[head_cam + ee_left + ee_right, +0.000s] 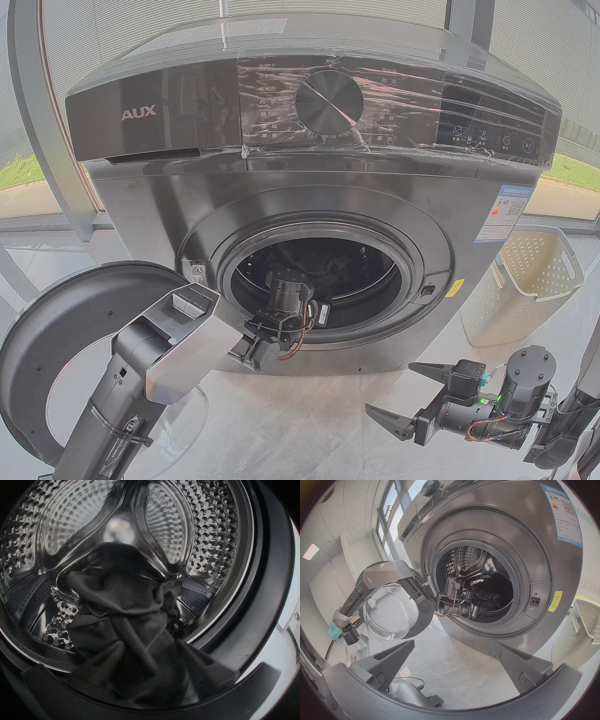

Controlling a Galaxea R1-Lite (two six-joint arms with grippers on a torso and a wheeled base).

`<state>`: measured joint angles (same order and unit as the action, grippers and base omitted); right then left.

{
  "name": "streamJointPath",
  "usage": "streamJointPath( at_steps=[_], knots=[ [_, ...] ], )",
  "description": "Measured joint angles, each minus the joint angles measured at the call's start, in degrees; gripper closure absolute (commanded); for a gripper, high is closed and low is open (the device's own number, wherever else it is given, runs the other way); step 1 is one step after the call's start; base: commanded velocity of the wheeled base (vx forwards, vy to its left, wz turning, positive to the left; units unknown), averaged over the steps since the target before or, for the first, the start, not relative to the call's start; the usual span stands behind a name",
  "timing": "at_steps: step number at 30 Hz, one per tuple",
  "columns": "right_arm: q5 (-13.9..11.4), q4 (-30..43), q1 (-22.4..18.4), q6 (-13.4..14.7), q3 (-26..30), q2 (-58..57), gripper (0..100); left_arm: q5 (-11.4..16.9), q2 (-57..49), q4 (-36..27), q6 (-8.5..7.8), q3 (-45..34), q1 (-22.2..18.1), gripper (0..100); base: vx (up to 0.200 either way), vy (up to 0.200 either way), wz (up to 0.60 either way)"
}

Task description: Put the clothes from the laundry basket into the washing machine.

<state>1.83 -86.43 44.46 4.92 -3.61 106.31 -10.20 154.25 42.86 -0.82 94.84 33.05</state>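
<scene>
Your layout, keyed to the washing machine (312,187):
- Door (62,350): swung open at the machine's left as you face it.
- Clothes (125,620): inside the machine's drum (203,527), near its mouth.
- Left hand (473,609): in the machine's opening.
- Right hand (390,389): before the machine, lower right.
- Laundry basket (531,287): just beside the machine's right side.

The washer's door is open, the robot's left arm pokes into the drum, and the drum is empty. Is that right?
Not quite: the drum is not empty. A dark garment lies in it, as the left wrist view shows. The rest holds: the washer has its door open, and the left arm pokes into the drum.
</scene>
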Motion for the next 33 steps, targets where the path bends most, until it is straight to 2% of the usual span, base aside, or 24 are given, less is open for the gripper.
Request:
streamJointPath(
  at_steps=[10, 22, 33],
  knots=[
    [0.0, 0.0, 0.0, 0.0, -0.1, 0.0, 0, -0.4, 0.7, -0.2, 0.11, 3.0, 0.0, 100, 0.000, 0.000, 0.00],
    [0.0, 0.0, 0.0, 0.0, 0.0, 0.0, 0, -2.5, 2.6, -0.3, 1.52, 18.4, -2.3, 100, 0.000, 0.000, 0.00],
    [0.0, 0.0, 0.0, 0.0, 0.0, -0.3, 0, -2.7, 3.7, -0.6, 2.18, 19.7, -3.1, 100, 0.000, 0.000, 0.00]
  ],
)
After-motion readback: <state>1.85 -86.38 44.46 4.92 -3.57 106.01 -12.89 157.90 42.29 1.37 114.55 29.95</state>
